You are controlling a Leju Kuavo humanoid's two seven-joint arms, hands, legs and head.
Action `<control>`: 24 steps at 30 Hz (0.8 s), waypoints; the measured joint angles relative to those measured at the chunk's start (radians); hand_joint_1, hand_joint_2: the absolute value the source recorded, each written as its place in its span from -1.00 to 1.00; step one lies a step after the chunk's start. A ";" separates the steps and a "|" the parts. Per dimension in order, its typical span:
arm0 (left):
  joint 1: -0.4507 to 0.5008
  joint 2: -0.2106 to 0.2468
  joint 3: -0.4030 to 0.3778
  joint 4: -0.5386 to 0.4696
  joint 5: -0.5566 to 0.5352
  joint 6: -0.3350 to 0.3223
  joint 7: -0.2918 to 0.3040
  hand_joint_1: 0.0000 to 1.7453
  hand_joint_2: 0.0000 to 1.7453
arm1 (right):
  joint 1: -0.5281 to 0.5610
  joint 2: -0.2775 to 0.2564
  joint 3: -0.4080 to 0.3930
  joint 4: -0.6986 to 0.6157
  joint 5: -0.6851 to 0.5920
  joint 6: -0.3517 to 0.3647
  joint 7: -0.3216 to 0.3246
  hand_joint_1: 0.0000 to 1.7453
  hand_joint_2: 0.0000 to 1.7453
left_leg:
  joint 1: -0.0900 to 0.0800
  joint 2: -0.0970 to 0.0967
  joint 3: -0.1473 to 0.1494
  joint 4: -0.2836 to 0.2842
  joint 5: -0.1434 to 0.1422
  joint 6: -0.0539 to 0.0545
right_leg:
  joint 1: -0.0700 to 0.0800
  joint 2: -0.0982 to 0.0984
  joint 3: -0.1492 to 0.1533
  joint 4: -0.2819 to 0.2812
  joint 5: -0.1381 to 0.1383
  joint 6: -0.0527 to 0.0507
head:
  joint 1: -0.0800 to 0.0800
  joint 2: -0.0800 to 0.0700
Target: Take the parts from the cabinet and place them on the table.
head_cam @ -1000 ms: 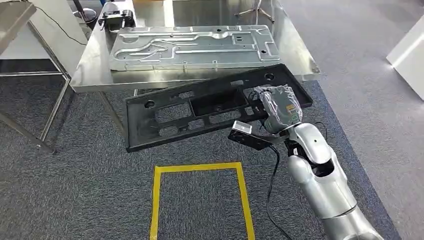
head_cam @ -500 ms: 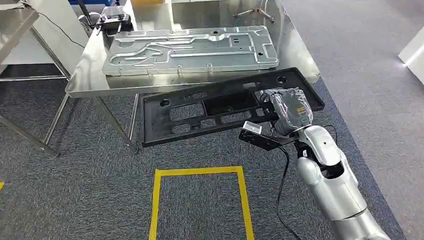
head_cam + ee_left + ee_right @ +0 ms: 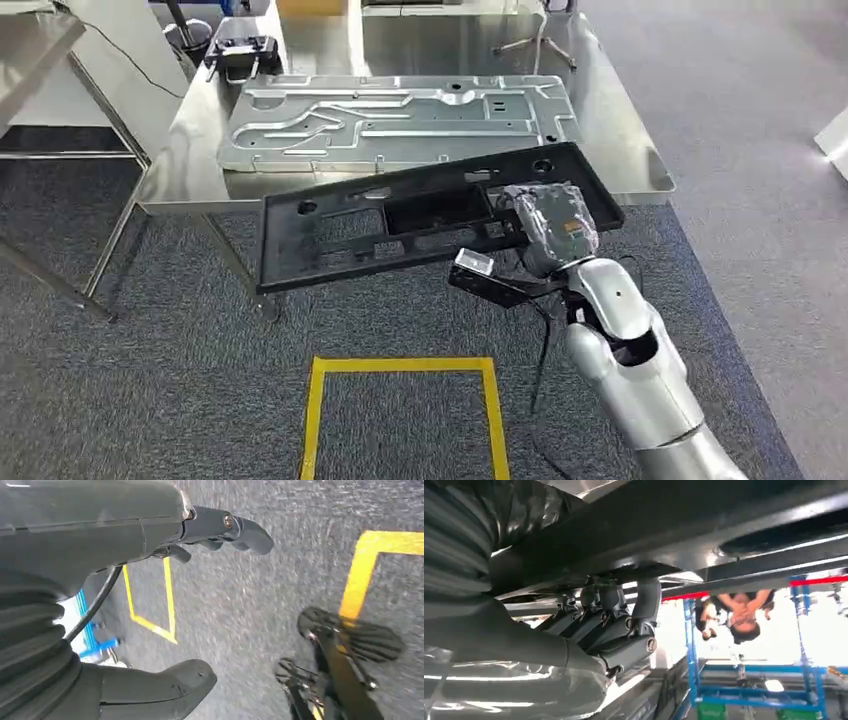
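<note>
A long black panel [image 3: 430, 215] is being gripped at its right end by the right robot hand [image 3: 545, 222] — its far edge overlapping the tabletop [image 3: 620, 130], beside a silver panel [image 3: 400, 120]. The left robot hand [image 3: 150, 605] is hanging spread — holding nothing.

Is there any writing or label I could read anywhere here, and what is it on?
No text can be read.
Yellow sticker on the right hand: too small and blurred to read.
Black panel, metal plate and table: no lettering visible.
</note>
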 joint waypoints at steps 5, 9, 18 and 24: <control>0.002 0.015 0.012 0.044 -0.014 0.001 -0.001 -1.00 1.00 | 0.015 -0.004 0.011 -0.003 -0.012 -0.011 0.010 1.00 1.00 | 0.006 -0.015 0.088 0.014 -0.081 -0.028 | -0.009 -0.005 -0.004 -0.271 0.290 0.005 | 0.000 0.000; 0.000 0.012 0.012 0.058 -0.031 0.001 -0.010 -1.00 1.00 | 0.043 -0.044 -0.029 -0.041 -0.059 -0.021 -0.008 1.00 1.00 | 0.005 -0.016 0.110 0.040 -0.070 -0.055 | -0.007 -0.003 0.046 -0.274 0.270 -0.038 | 0.000 0.000; 0.002 -0.011 0.000 0.063 -0.066 0.026 -0.037 -1.00 1.00 | 0.123 -0.108 -0.101 -0.094 -0.082 -0.026 -0.023 1.00 1.00 | 0.007 0.014 -0.092 0.153 -0.145 -0.051 | -0.003 0.000 0.184 -0.289 0.169 -0.049 | 0.000 0.000; -0.004 -0.019 -0.014 0.051 -0.068 0.028 -0.039 -1.00 1.00 | 0.130 -0.129 -0.142 -0.141 -0.084 -0.025 -0.027 1.00 1.00 | -0.008 0.010 -0.031 0.023 -0.038 -0.016 | -0.003 0.010 0.229 -0.261 0.162 -0.006 | 0.000 0.000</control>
